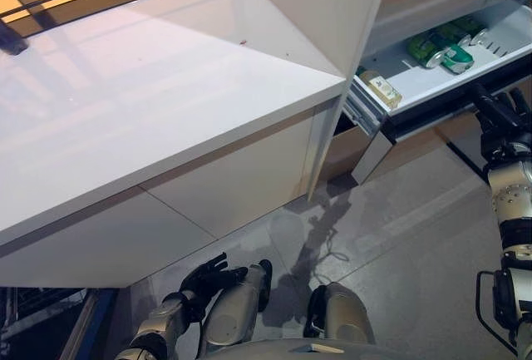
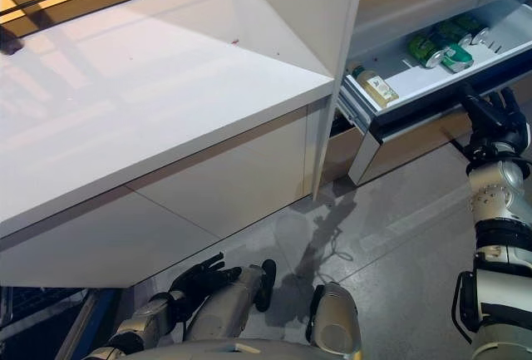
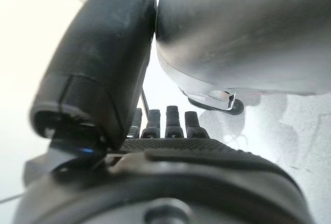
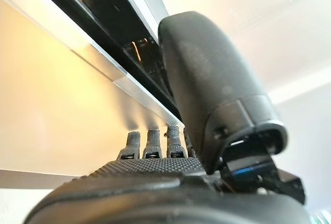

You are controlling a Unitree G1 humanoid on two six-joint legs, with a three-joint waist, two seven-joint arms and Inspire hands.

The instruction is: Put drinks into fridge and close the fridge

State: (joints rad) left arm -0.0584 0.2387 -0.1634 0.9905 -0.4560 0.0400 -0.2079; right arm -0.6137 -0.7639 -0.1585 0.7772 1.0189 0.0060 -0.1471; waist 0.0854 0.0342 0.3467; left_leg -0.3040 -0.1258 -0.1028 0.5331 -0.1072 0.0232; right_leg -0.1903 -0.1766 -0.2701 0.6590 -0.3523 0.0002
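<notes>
The fridge drawer (image 1: 432, 112) stands pulled out at the upper right, to the right of a white upright panel. Inside it lie green cans (image 1: 440, 48) at the far end and a pale bottle (image 1: 381, 88) with a green cap nearer the cabinet. My right hand (image 1: 499, 115) is up against the drawer's dark front edge (image 4: 103, 63). Its fingers (image 4: 150, 144) are straight and point at the front, and it holds nothing. My left hand (image 1: 204, 281) hangs low beside my leg, relaxed and empty, with its fingers (image 3: 165, 123) straight.
A long white counter (image 1: 150, 94) fills the left and middle, with white cabinet fronts (image 1: 233, 185) under it. A tall white side panel (image 1: 332, 11) borders the drawer. Grey tiled floor (image 1: 399, 227) lies before the drawer.
</notes>
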